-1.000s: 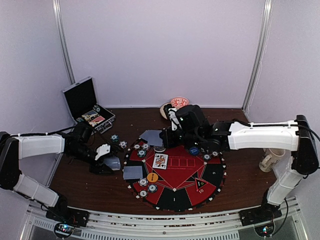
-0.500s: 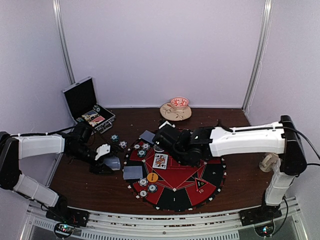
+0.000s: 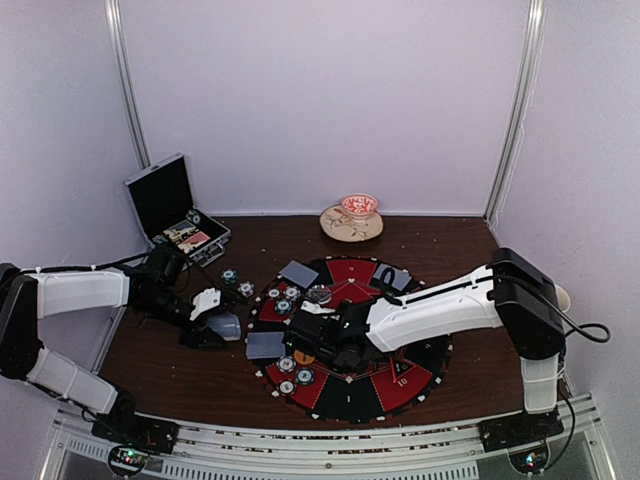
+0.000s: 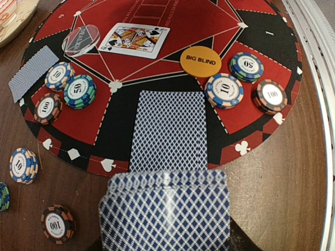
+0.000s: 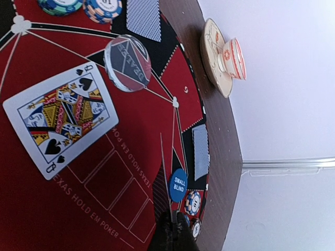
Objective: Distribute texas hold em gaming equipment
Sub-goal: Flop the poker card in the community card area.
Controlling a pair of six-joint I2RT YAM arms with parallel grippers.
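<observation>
My left gripper [image 3: 220, 325] rests left of the round mat [image 3: 400, 385], shut on a deck of blue-backed playing cards [image 4: 165, 212]; the deck hides its fingers. One card [image 4: 168, 128] lies face down on the mat in front of it. Beside it sit the orange BIG BLIND disc [image 4: 200, 61] and chips [image 4: 224, 90]. My right gripper [image 5: 175, 227] reaches low over the mat's left-centre, shut on a single card [image 5: 166, 201] seen edge-on. Ahead of it are the blue SMALL BLIND disc [image 5: 178, 185], a face-up queen of spades [image 5: 63, 117] and a clear dealer button [image 5: 127, 63].
An open black case [image 3: 175, 210] stands at the back left. A saucer with a cup [image 3: 352, 220] sits at the back centre. Loose chips [image 3: 232, 277] lie on the wood between case and mat. More face-down cards [image 3: 298, 274] sit at the mat's edge.
My right arm has come down from over the mat's far side toward its centre, carrying its card. The left arm and its deck have not moved.
</observation>
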